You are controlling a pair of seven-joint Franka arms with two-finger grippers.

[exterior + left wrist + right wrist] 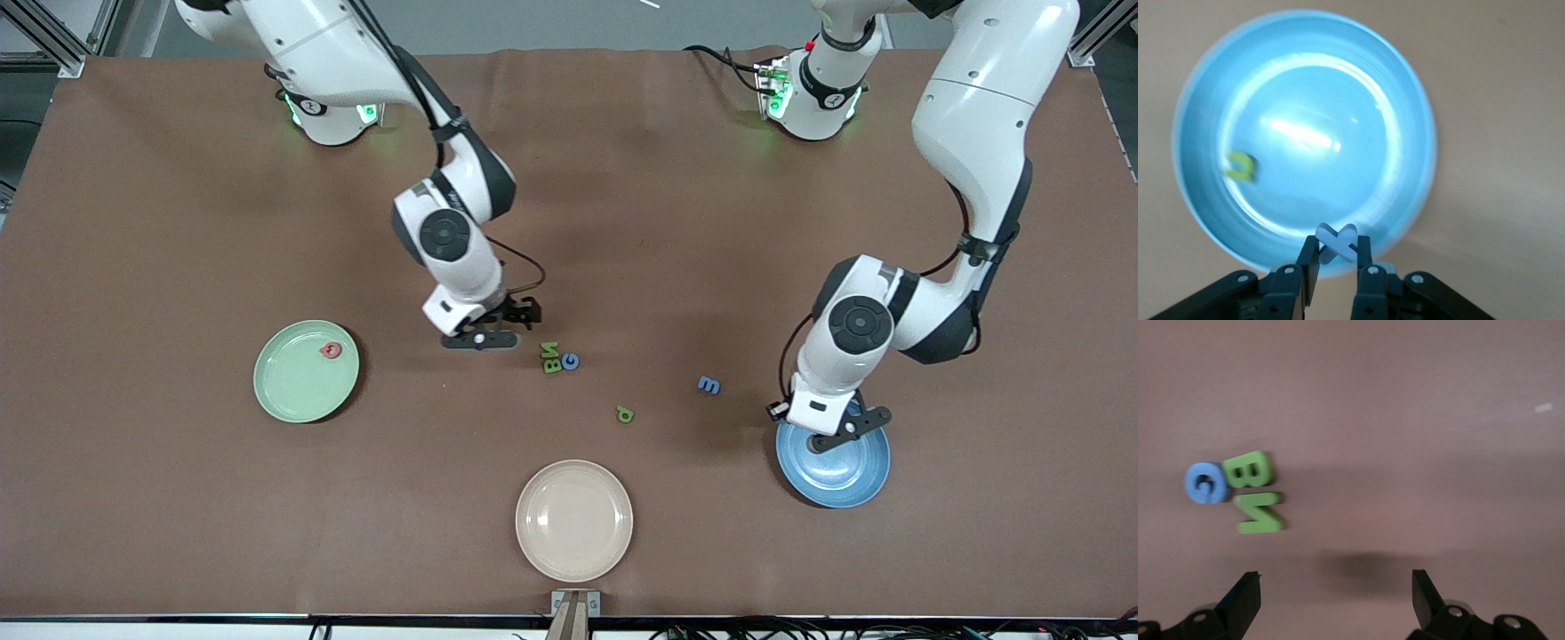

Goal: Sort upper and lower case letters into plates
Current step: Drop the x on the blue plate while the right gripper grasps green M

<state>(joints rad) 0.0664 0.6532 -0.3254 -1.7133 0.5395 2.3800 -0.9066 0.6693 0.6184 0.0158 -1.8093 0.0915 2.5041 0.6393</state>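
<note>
three plates, eight letters; left gripper clamps one letter (pale blue), right gripper spread.

A glossy sheen with bright highlights is shown by the round blue plastic-looking plate. A matt, cloth-like finish, faintly creased, is seen on the brown table cover. The chunky green foam-like letters appear matt.

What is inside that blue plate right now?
One small green letter lies in the blue plate. The left gripper, over its rim, holds a pale blue letter. Nothing else shows inside.
</note>
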